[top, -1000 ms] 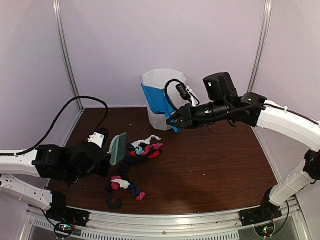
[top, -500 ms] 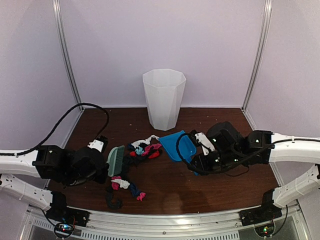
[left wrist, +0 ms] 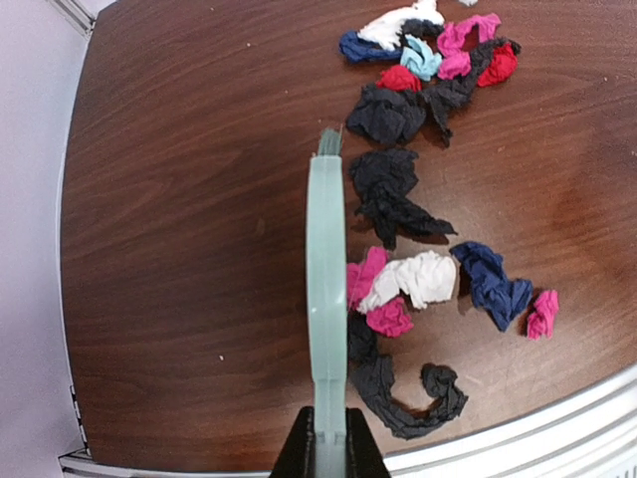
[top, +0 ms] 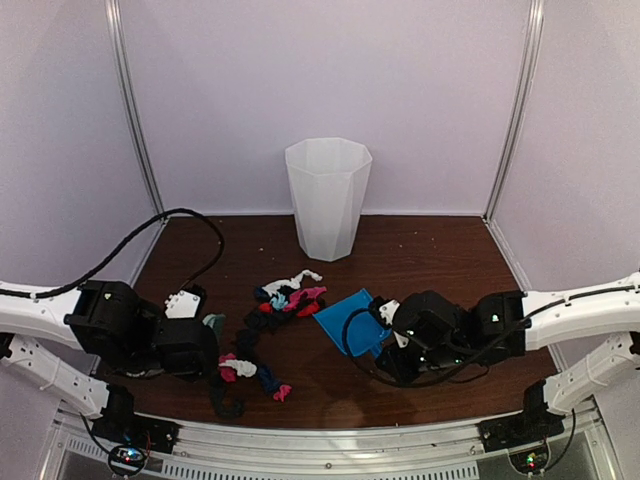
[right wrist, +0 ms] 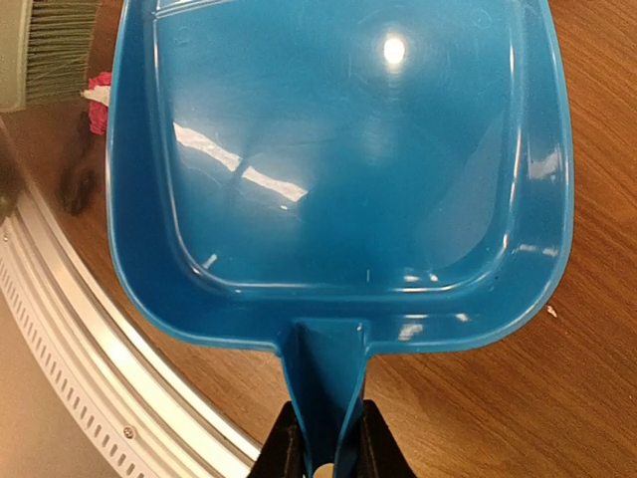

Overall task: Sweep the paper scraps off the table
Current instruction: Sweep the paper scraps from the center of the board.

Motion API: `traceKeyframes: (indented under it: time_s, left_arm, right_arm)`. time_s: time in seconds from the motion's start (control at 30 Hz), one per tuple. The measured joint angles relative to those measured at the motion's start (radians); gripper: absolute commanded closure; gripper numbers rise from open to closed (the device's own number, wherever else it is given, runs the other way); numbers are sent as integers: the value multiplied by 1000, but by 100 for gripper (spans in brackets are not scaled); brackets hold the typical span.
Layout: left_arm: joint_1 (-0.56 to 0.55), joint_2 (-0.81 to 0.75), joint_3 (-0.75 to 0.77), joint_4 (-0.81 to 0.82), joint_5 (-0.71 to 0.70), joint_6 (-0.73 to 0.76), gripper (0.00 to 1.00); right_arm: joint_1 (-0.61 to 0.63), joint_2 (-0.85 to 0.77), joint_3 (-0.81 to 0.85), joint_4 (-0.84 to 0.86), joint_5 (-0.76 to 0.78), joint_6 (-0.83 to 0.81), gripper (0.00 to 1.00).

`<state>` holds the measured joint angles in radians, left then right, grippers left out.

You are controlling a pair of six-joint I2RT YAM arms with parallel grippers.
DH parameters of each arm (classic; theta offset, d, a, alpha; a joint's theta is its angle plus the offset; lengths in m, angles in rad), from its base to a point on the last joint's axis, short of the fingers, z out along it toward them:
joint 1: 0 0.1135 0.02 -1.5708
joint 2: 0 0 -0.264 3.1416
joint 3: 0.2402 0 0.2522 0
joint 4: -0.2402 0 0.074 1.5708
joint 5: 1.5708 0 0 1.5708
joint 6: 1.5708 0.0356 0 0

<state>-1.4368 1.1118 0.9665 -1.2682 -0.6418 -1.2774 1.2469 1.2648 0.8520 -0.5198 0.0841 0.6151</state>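
Observation:
Paper scraps (top: 288, 298) in pink, white, black, navy and red lie in a loose trail on the table (top: 450, 260), with a second clump (top: 248, 372) nearer the front. My left gripper (top: 196, 346) (left wrist: 329, 450) is shut on the handle of a mint-green brush (left wrist: 325, 279), which stands edge-on just left of the scraps (left wrist: 408, 281). My right gripper (top: 386, 348) (right wrist: 323, 450) is shut on the handle of a blue dustpan (top: 351, 319) (right wrist: 338, 159), low over the table to the right of the scraps. The pan is empty.
A tall white bin (top: 327, 196) stands at the back centre of the table. The metal rail (top: 330, 440) (right wrist: 90, 339) runs along the front edge, close to the black strip of paper (left wrist: 408, 398). Pale lavender walls enclose the sides.
My right arm has brought the dustpan from the bin's rim down to the table and in toward the scraps. My left arm drew the brush nearer the front clump.

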Motion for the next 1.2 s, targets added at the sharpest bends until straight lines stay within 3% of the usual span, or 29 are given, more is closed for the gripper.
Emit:
traceKeyframes:
  time_s: [0.57,0.87,1.2]
  left_arm:
    - [-11,15,87,-74,246,149,100]
    - [-12,103,87,-55,278,198,100]
    - [-11,235,96,81,277,278,100]
  right_arm:
    - [51,95,-29,-13,30,-2,100]
    - [56,97,-50,-14,34,11,100]
    - [56,97,-97,-9,34,21,100]
